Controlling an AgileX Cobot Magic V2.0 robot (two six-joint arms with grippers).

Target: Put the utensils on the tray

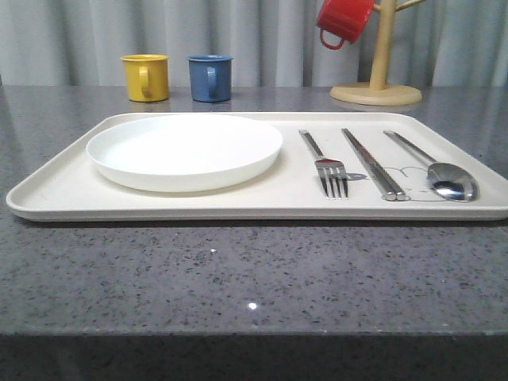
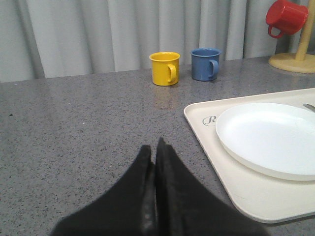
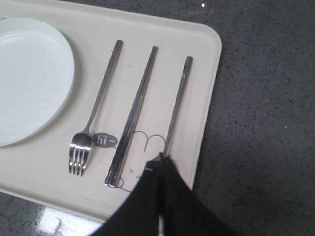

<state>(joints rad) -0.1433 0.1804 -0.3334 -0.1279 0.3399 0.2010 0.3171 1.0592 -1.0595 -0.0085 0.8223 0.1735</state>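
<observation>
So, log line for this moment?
fork, chopsticks, spoon: on tray | left gripper: shut, off tray | right gripper: over spoon

the left pincer (image 2: 155,147) is matte black all over, its two fingers (image 2: 140,172) broad at the base and narrowing to blunt tips, with a faintly rough, rubbery look along the inner edges. the right pincer (image 3: 161,160) is the same dull black, its fingers (image 3: 182,196) wedge-shaped and tapering to a sharp point, with a thin pale seam showing between them. no cables, screws or markings are visible.
</observation>
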